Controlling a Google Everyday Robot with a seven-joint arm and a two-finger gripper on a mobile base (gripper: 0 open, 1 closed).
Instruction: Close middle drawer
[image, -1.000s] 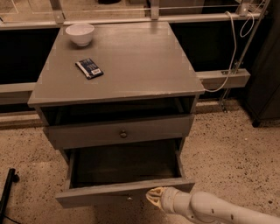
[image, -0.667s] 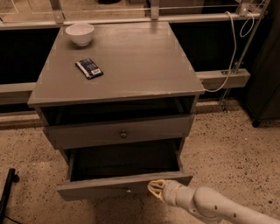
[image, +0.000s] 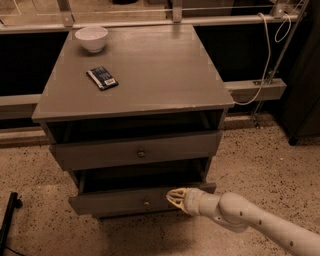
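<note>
Grey cabinet (image: 150, 75). Middle drawer (image: 115, 202), under upper drawer (image: 100, 156), still stands about half open; a second ago it gaped wide. Gripper (image: 172, 196) at right part of its front panel, fingers drawn together, holding nothing, tip pressed against panel; advanced inward with drawer.
</note>
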